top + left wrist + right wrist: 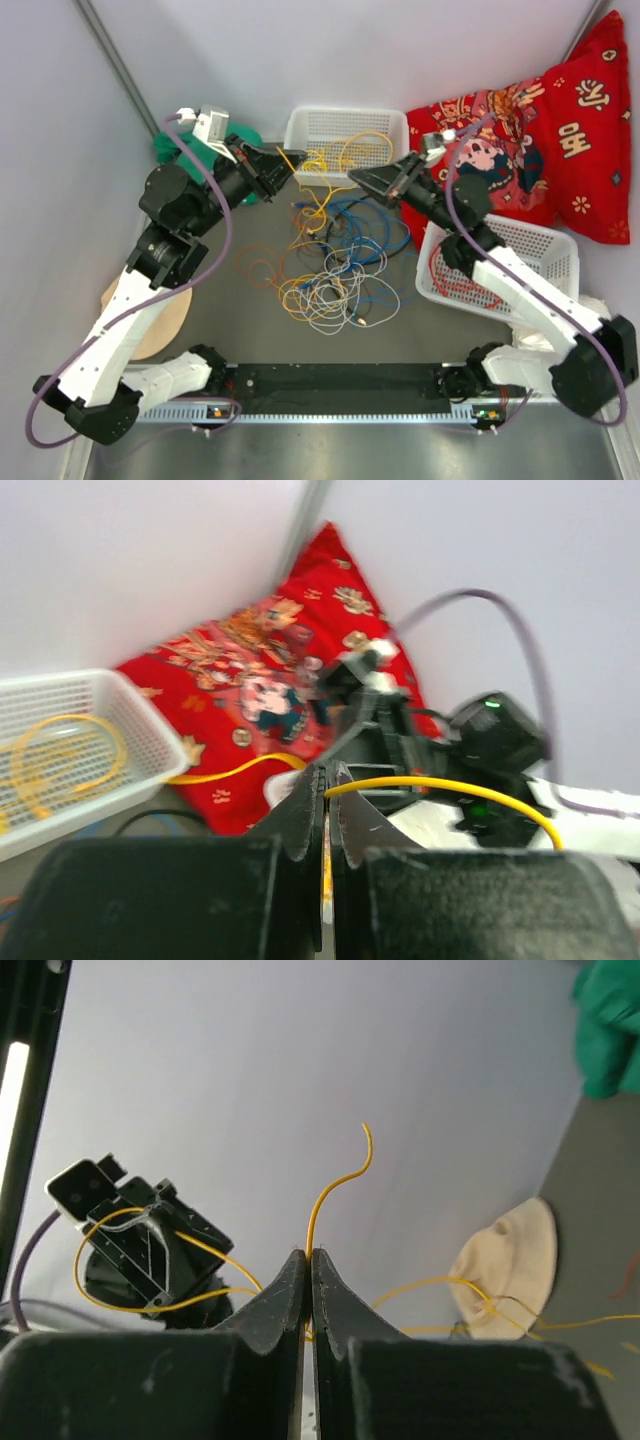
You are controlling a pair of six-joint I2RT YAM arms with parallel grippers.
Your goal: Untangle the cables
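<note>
Cables [335, 275]: lying in yellow, blue, orange, white-grey and red strands.
Yellow cable [450, 785]: showing one plain, bright yellow.
Far basket [296, 135] and right basket [545, 250]: both showing white, with a fine perforated grid.
Cloth [570, 130]: showing red, carrying gold characters and cartoon figures.
Bundle [172, 150]: showing green.
Hat [505, 1260]: showing beige.
Bench [250, 330]: showing dark grey.
Hoses [215, 190]: showing purple-grey.
Left arm [125, 325] and right arm [530, 285]: showing white with black joints.

- The cables [335, 275] lay in the middle of the table [240, 335].
- A far basket [340, 125] stood behind them, a side basket [545, 262] to their right.
- A cushion [560, 130] lay behind the side basket.
</note>
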